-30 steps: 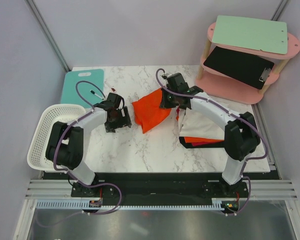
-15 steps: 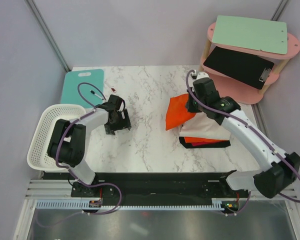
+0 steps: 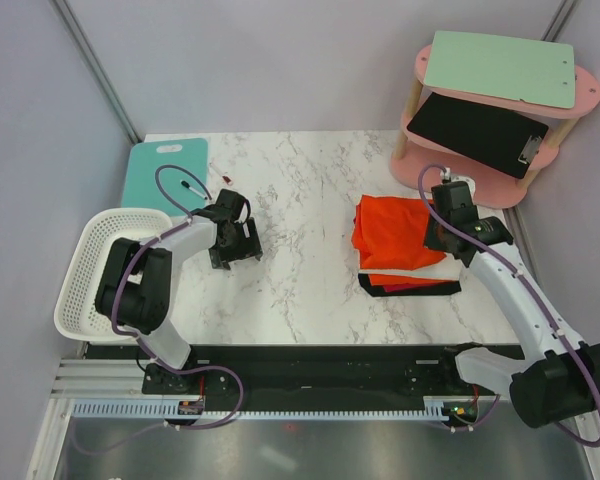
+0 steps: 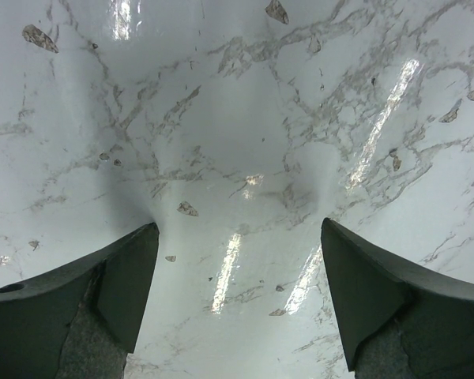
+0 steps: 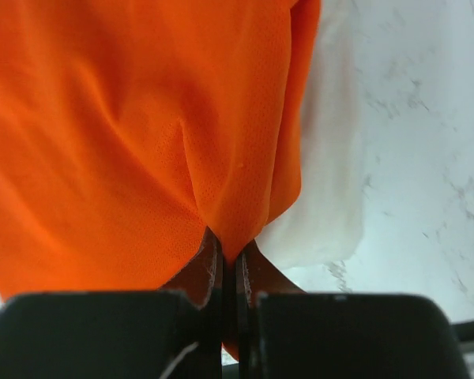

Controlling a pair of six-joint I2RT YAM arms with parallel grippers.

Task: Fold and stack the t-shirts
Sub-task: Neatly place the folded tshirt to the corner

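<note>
Top external view: the right gripper is clenched on the right edge of the bright orange-red soft cloth t-shirt, which lies leftward of it, while the left gripper gapes empty, well apart.

No legible txt, labels, nos. — none in any view.

The widest lane runs through the middle of the marble tabletop, bare from 6 to 12 o'clock between the two arms. At 3 o'clock the t-shirt stack fills the right side, the right gripper pinched on its orange top layer, and the pink three-tier shelf stands close behind at 1. At 9 the left gripper hangs wide-jawed over bare marble, hemmed by the white latticed basket. A teal cutting board with a pen lies at 10.
</note>
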